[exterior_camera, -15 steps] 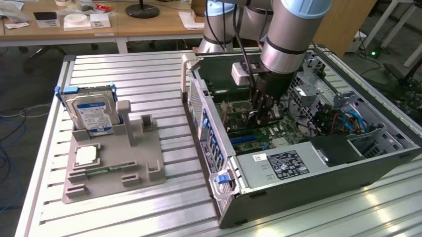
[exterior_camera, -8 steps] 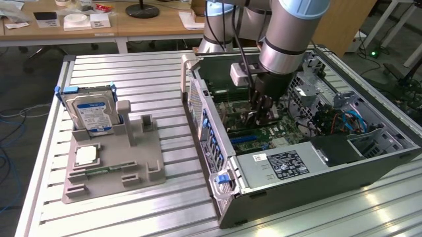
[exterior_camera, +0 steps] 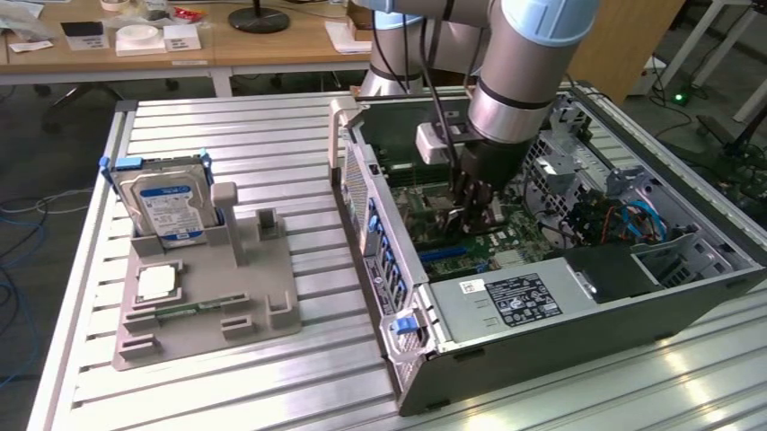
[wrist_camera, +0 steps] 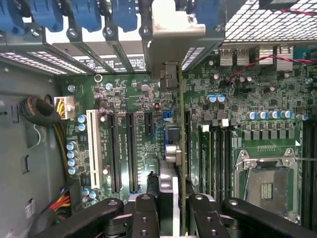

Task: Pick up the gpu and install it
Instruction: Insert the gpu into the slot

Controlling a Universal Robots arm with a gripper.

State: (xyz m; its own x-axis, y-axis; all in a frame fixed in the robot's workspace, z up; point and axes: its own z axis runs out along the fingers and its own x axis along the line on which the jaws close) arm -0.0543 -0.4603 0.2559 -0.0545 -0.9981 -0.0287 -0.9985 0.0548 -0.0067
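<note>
Gpu point(wrist_camera: 181, 148) edge-on between downward jaws

The scene is seen by the exterior view from above and at a distance, slanting down onto the slatted table point(exterior_camera: 240, 135), with the open case point(exterior_camera: 576, 269) toward that view's right and desks behind. The wrist view is set close, looking straight down past the gripper point(wrist_camera: 181, 208) onto the motherboard point(wrist_camera: 133, 144) inside the case. The motherboard and the case interior are shared by both views.
</note>
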